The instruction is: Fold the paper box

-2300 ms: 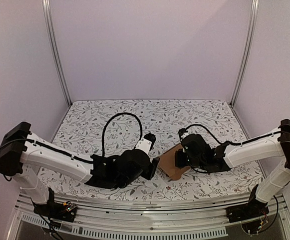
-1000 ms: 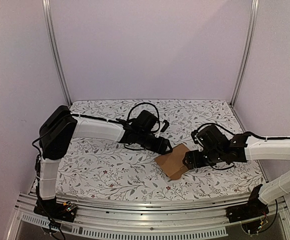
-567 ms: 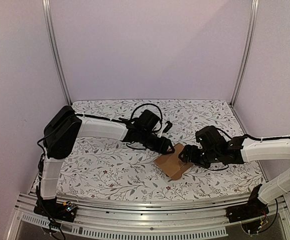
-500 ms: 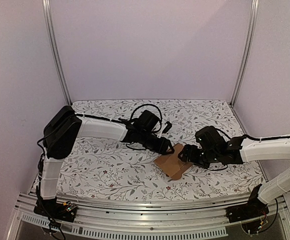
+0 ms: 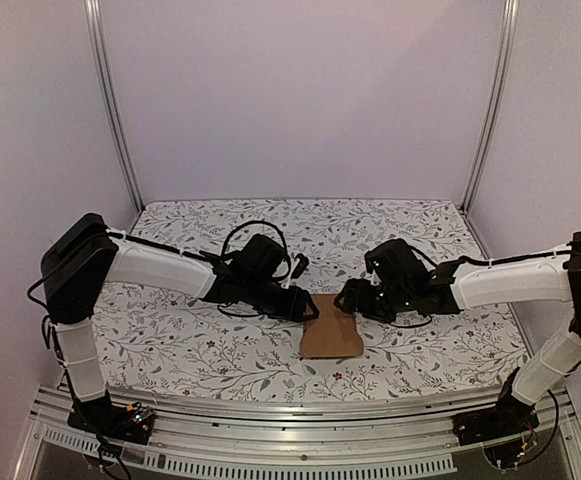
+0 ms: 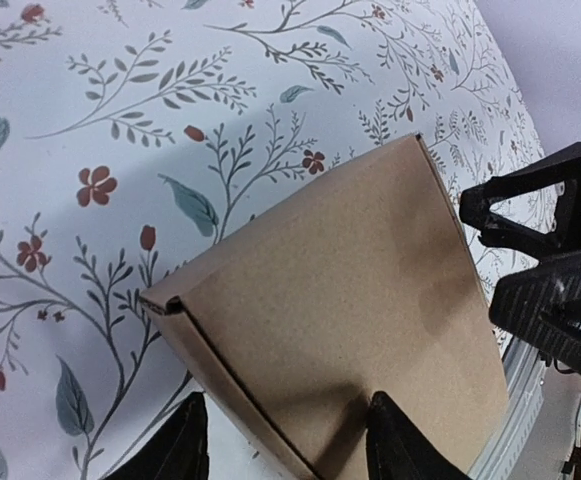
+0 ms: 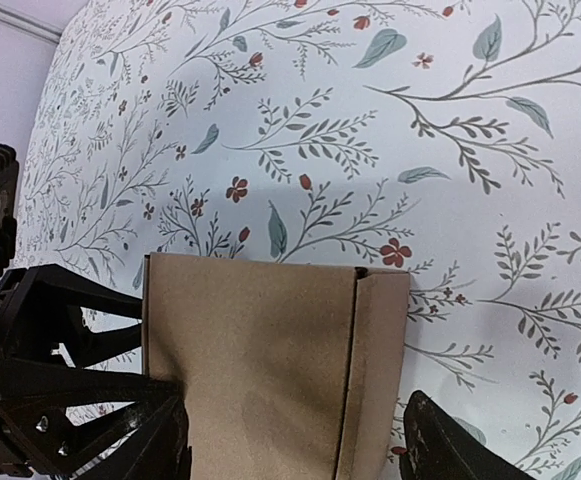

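1. Position of the paper box (image 5: 330, 326): it lies flat on the flowered table cover (image 5: 180, 345), near the front edge and midway between the two arms. In the wrist views it reads as a low brown carton with one folded seam running along a side.
2. Left gripper (image 5: 308, 309): I have it low at the box's far left corner. In its own view the jaws stand roughly half parted and straddle one side edge. One finger (image 6: 395, 450) is over the top face and the other is off the side, above the cloth. I see nothing clamped, and I cannot tell whether either pad touches.
3. Right gripper (image 5: 346, 298): it sits low at the box's far end, just beside the left one. Its jaws are spread wide, spanning about the whole width of the box. I cannot tell whether they are in contact with it.
4. Reason for placement, in my judgement: both grippers meet the same end from opposite sides, so that one can pin the carton while the other works a flap or edge.
5. Risk, in my judgement: light cardboard slides easily on cloth, so an uneven close would skew it.
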